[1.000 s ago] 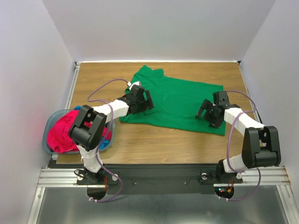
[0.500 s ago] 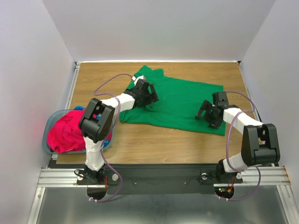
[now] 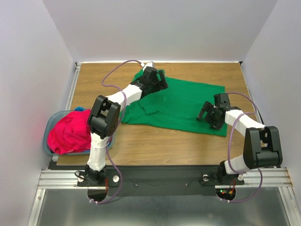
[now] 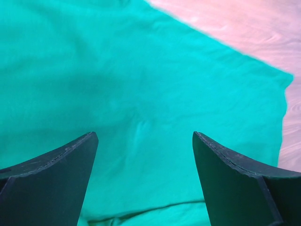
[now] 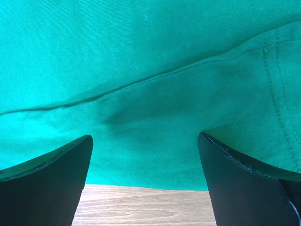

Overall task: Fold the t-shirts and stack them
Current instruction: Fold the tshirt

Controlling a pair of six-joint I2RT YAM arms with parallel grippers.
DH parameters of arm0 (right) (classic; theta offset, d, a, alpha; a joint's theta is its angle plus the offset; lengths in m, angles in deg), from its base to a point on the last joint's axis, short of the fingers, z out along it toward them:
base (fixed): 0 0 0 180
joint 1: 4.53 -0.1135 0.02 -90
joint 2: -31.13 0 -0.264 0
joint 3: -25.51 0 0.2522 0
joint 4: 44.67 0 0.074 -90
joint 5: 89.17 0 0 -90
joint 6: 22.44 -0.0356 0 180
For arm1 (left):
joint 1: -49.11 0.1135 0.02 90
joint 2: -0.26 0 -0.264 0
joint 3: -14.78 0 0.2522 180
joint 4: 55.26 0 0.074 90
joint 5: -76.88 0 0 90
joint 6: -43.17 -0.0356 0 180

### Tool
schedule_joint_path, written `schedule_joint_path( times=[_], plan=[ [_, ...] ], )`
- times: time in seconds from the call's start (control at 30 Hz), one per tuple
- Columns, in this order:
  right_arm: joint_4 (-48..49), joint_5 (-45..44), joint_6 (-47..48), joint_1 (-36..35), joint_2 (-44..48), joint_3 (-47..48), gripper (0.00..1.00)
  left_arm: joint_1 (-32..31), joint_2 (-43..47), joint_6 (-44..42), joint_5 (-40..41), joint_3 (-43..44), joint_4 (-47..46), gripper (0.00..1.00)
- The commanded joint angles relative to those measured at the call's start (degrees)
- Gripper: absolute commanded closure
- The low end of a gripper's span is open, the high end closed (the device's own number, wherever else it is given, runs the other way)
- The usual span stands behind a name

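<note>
Top external has the green t-shirt [image 3: 188, 103] lying across the middle of the counter [image 3: 155, 141]. It runs from 11 o'clock down to 4 o'clock, with a small flap bunched near its 9 o'clock edge.

Left gripper [image 3: 160, 83] hovers over the 11 o'clock end, jaws wide with nothing between them. That arm is stretched long, elbow raised and forearm angled out across the wood. Right gripper [image 3: 207, 120] sits low over the 4 o'clock corner, just as wide and just as empty. Its wrist camera looks down on a seam line, with the cloth's edge and bare wood just beyond.

My read is that this is the pickup before a fold. The smart play is to bring each gripper down at an edge and pinch only the top layer near a corner. Then lift both ends together so the cloth carries flat instead of dragging.

The pink-red t-shirt [image 3: 68, 134] is heaped in the basket [image 3: 47, 136] at 8 o'clock. A sliver of the blue t-shirt [image 3: 80, 108] peeks out beside it.
</note>
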Motion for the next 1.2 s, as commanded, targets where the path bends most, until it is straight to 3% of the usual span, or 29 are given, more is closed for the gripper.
schedule_joint_path(
  times=[0.0, 0.17, 0.4, 1.17],
  plan=[
    [-0.4, -1.2, 1.9, 0.4, 1.7, -1.4, 0.0, -0.6, 7.7, -3.1, 4.2, -1.4, 3.5, 0.06],
    [-0.5, -2.7, 2.3, 0.4, 2.1, -2.0, 0.0, -1.6, 20.2, -0.5, 6.4, -16.5, 2.3, 0.06],
    [-0.7, -2.3, 2.5, 0.3, 1.8, -1.9, 0.0, -1.6, 24.0, 2.2, 6.9, -28.2, 1.4, 0.05],
    [-0.7, -3.3, 2.5, 0.3, 0.6, -1.8, 0.0, -1.7, 8.9, 5.3, 1.0, -17.5, -2.0, 0.05]
  ],
)
